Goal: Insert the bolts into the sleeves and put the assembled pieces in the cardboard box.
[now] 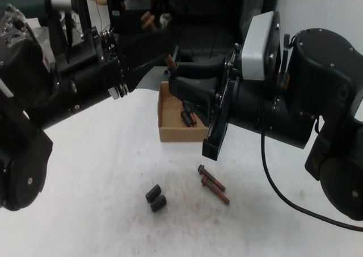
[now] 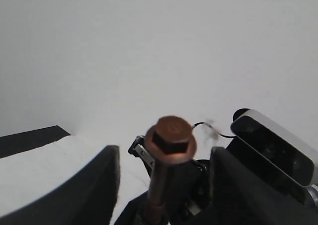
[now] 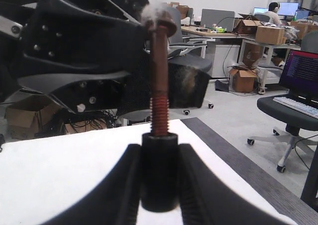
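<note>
High view: my two arms meet above the far end of the cardboard box, a bolt between them.

Left wrist view: the bolt's head points straight back at my left gripper, fingers spread either side, apparently clear of the shaft.

Right wrist view: my right gripper pinches the sleeve. The bolt's threaded end sits in its mouth, both axes in line. Seating it looks like a straight push along that line.

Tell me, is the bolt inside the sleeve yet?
Partly in. The bolt has its threaded end in the mouth of the sleeve; much thread and the shank stand outside.
</note>
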